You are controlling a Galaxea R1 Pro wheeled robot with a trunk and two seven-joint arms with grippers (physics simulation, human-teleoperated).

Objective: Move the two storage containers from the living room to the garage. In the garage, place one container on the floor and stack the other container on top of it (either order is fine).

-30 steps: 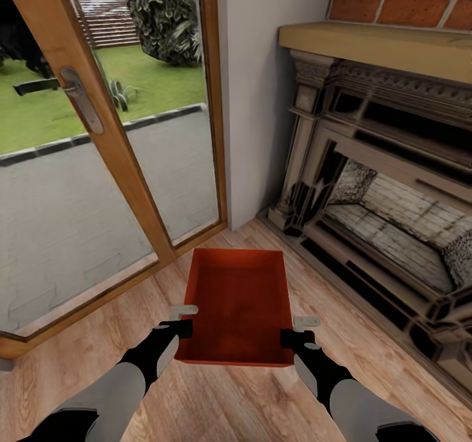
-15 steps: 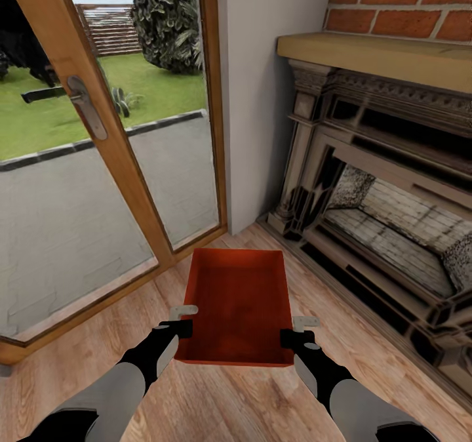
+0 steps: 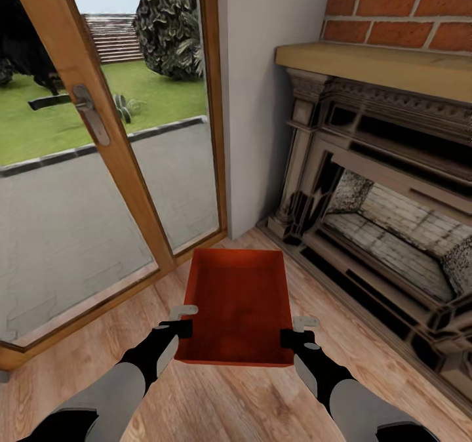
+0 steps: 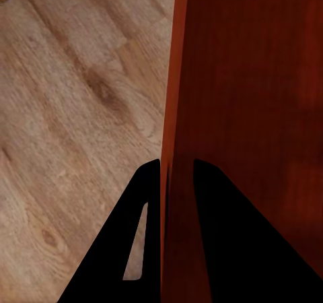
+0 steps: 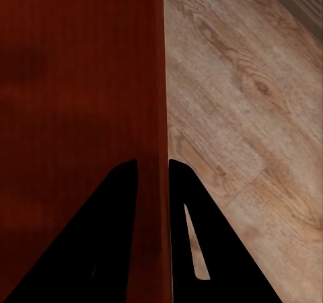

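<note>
I hold one storage container out in front of me, above the light wood plank floor of the living room, with an arm on each long side. It is a red-orange rectangular bin, open at the top, with thin plain walls and a flat bottom that looks darker and a little mottled in the middle. Nothing lies inside it. Its far short end points toward the corner where the glass door meets the grey wall.

My left gripper pinches the container's left wall near the end closest to me. In the left wrist view the two dark fingers sit one on each side of the thin red edge, one outside over the planks, one inside over the bin's floor. My right gripper pinches the right wall the same way; in the right wrist view its fingers straddle the wall, with the wood floor on the outer side.

To my right stands the fireplace, with a brick wall above its wooden mantel. Through the door I see paving, a lawn and a dark bush.
</note>
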